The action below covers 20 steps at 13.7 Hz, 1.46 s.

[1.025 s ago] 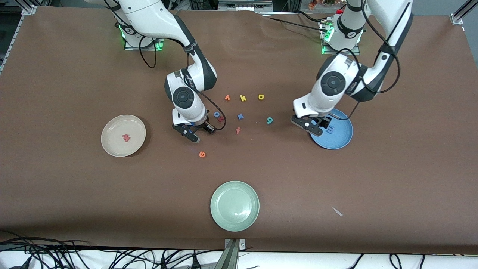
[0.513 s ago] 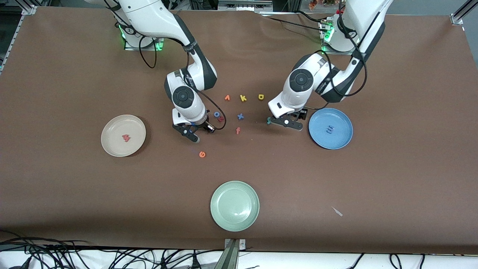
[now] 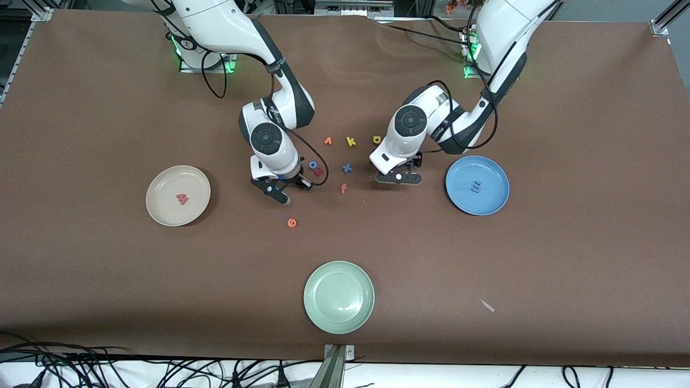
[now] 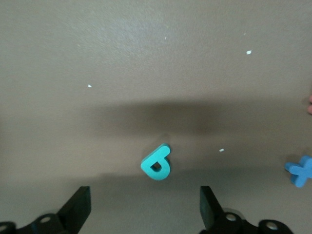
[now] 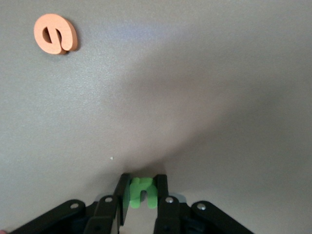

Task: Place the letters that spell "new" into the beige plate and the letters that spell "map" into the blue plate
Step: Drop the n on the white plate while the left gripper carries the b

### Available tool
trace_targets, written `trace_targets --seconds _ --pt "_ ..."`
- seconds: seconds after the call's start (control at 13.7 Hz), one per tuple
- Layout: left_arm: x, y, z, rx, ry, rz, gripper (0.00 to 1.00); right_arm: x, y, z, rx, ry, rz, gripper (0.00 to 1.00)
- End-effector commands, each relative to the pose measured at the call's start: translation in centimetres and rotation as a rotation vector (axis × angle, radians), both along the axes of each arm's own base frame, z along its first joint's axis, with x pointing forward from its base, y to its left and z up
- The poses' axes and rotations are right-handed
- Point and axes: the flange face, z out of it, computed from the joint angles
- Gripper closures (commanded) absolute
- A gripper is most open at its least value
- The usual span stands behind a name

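My right gripper (image 3: 276, 192) is low at the table and shut on the green n (image 5: 141, 196), which sits between its fingertips (image 5: 125, 187). The orange e (image 3: 291, 222) lies nearer the front camera than this gripper. The beige plate (image 3: 164, 183) holds the pinkish-red w (image 3: 182, 199). My left gripper (image 3: 398, 178) hangs open over the teal p (image 4: 157, 164), hidden under it in the front view. The light-blue m (image 3: 476, 186) lies in the blue plate (image 3: 488, 203). The yellow a (image 3: 377, 139) lies on the table toward the arms' bases.
Other loose letters lie between the grippers: a yellow k (image 3: 351, 141), a blue x (image 3: 347, 168), an orange f (image 3: 343, 188), a blue o (image 3: 312, 165) and a red z (image 3: 319, 171). A pale green plate (image 3: 338, 265) sits near the front edge.
My left arm swung from over the blue plate to over the teal p, still open. My right gripper closed on the green n.
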Motion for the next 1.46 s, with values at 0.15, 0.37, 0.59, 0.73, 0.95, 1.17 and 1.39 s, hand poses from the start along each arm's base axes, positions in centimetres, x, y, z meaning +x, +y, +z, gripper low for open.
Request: trace_targets --seconds 0.15,0.37,0.59,0.73,0.95,1.17,1.39 --pt "0.2 -0.6 -1.5 0.072 -0.079 -0.143 0.17 0.5 0.6 1.7 0.019 0.011 0.014 0.88" --pt "0.1 -1.0 -1.3 0.066 -0.087 -0.158 0.26 1.4 0.5 2.7 0.011 0.025 0.025 0.91" --pt "0.1 -1.3 -1.4 0.045 -0.098 -0.159 0.26 3.6 -1.6 4.0 -0.009 0.03 0.059 0.92" --pt "0.0 -1.5 -1.3 0.042 -0.1 -0.159 0.26 6.3 -4.4 6.8 -0.029 0.054 0.12 0.92" --pt "0.0 -1.4 -1.6 0.046 -0.096 -0.164 0.41 9.5 -10.9 9.3 -0.07 0.083 0.241 0.92" --pt "0.0 -1.4 -1.6 0.043 -0.096 -0.162 0.52 11.8 -20.0 9.0 -0.059 0.109 0.384 0.92" --pt "0.0 -1.4 -1.7 0.043 -0.094 -0.162 0.71 12.2 -26.0 8.1 -0.057 0.127 0.458 0.92"
